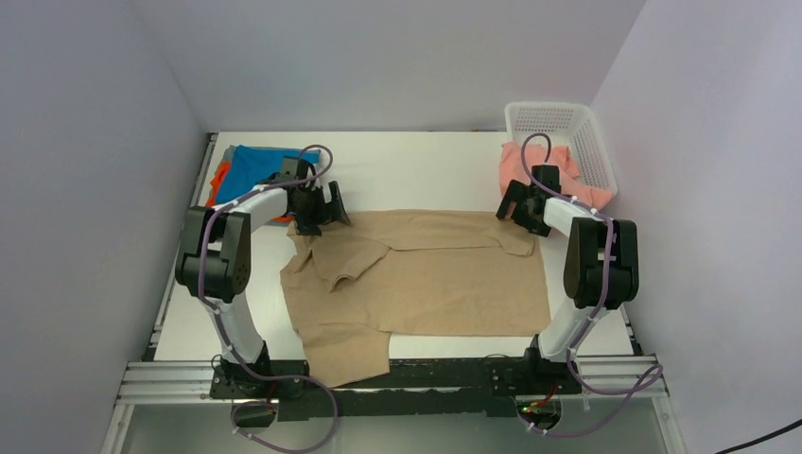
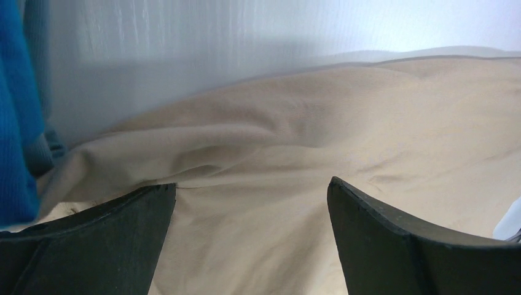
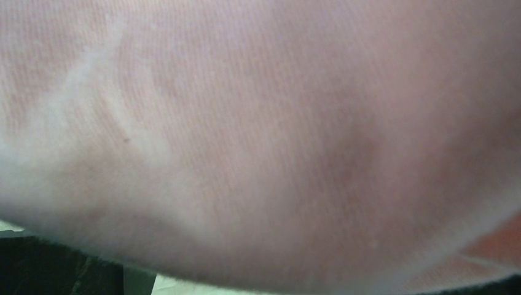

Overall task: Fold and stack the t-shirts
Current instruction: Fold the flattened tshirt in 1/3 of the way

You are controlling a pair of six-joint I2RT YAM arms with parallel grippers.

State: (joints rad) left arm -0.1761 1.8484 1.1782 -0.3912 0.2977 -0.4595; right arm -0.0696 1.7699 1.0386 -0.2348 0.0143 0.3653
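White table (image 1: pixel 416 161) boxed by pale walls (image 1: pixel 95 142): tan-beige t-shirt (image 1: pixel 426 274) spread at centre, left gripper (image 1: pixel 322 216) released at its 10 o'clock corner, right gripper (image 1: pixel 520 206) at 2 o'clock, jaws open, salmon-pink tee (image 1: pixel 530 161) covering its camera.

A robotics lab test cell, plain pale walls (image 1: pixel 397 57) closing round my white table (image 1: pixel 416 161) on three sides, my left arm (image 1: pixel 227 260) and right arm (image 1: pixel 596 260) bolted to bare aluminium rails (image 1: pixel 161 383), purple cables (image 1: pixel 619 386) looping loose.

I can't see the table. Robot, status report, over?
Left fingers open above tan shirt. Right fingers at its far corner, open. Pink cloth blocking right wrist view.
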